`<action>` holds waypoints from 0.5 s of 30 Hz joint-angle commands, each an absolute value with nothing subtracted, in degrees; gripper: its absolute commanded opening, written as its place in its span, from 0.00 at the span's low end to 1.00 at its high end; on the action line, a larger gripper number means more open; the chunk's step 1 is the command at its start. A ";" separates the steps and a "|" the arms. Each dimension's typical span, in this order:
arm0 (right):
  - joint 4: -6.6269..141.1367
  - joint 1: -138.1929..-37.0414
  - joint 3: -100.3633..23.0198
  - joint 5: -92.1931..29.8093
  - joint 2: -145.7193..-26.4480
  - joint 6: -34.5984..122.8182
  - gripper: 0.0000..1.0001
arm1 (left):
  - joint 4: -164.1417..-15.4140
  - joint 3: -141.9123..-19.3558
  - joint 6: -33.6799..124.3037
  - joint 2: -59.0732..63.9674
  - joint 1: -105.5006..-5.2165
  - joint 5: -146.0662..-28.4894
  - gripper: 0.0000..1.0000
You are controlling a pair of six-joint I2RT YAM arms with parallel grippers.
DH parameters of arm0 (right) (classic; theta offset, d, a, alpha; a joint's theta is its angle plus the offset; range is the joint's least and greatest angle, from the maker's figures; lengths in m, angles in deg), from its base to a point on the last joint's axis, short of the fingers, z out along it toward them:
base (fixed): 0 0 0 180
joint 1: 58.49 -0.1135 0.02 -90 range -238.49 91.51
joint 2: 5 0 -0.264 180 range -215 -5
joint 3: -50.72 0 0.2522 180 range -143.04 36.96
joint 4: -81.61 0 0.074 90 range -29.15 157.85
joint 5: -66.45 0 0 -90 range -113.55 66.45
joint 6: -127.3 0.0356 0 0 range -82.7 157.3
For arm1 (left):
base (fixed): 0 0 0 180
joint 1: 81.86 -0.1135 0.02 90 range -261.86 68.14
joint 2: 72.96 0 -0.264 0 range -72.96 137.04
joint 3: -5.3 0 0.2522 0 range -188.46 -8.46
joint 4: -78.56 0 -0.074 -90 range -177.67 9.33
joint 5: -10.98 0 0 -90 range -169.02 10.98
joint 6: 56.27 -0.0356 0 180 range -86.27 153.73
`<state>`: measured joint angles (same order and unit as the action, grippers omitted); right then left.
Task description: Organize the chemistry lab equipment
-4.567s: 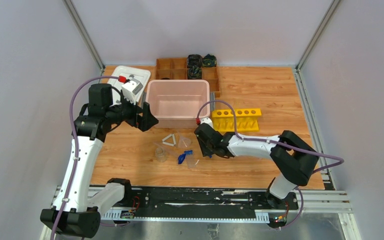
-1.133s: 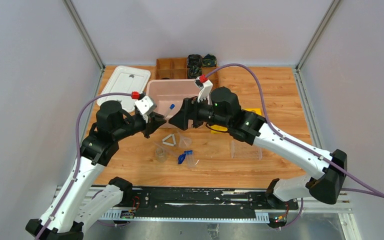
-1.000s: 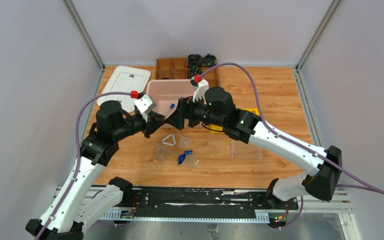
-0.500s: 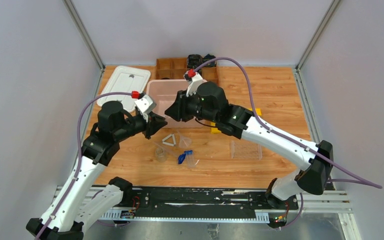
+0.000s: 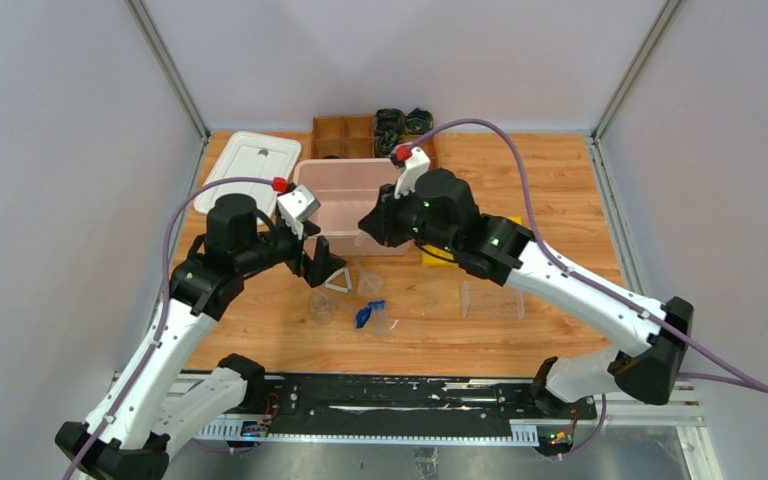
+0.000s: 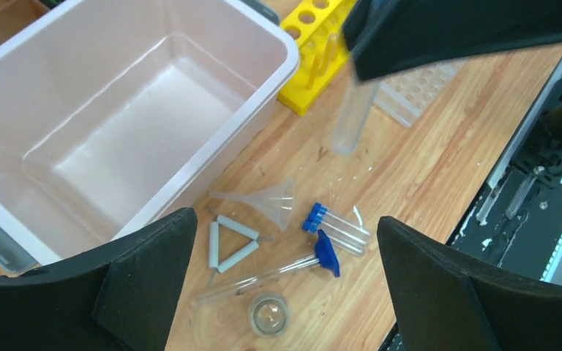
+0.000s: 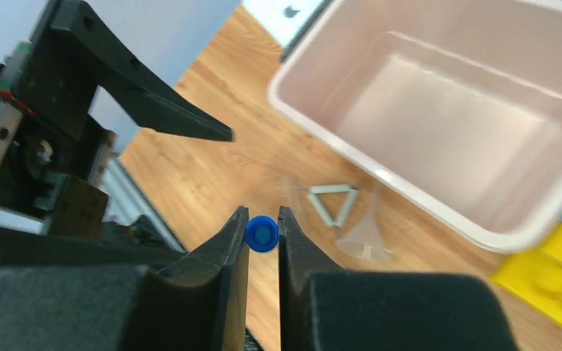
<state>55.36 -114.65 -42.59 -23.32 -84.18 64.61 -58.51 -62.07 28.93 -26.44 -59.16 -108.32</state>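
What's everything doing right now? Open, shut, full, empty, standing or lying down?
Pink bin: open, nothing inside.
White lid: off the bin, lying flat.
Left gripper: fingers open, holding nothing.
Right gripper: fingers shut on blue-capped tube, which hangs down.
Funnel: lying on its side.
Beaker: standing upright.
Other tubes: capped, lying down.

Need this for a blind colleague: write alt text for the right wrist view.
The right pincer grips a blue-capped tube, seen end-on, above the wooden table. Below lie a white triangle and a clear funnel beside a pink bin.
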 commanded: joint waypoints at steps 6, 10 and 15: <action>43.22 -108.97 -31.77 -10.37 -71.21 54.00 0.00 | -43.95 -70.49 26.54 -16.76 -59.95 -101.89 1.00; 41.45 -107.41 -24.59 -6.28 -66.37 53.11 0.00 | -43.78 -72.23 27.58 -14.54 -63.62 -103.92 1.00; 41.25 -106.12 -17.45 -1.71 -61.97 52.97 0.00 | -42.80 -75.42 26.08 -11.61 -66.59 -103.82 1.00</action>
<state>42.97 -107.55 -21.08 -7.76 -64.90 54.66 -44.06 -71.66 27.25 -12.71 -64.89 -103.81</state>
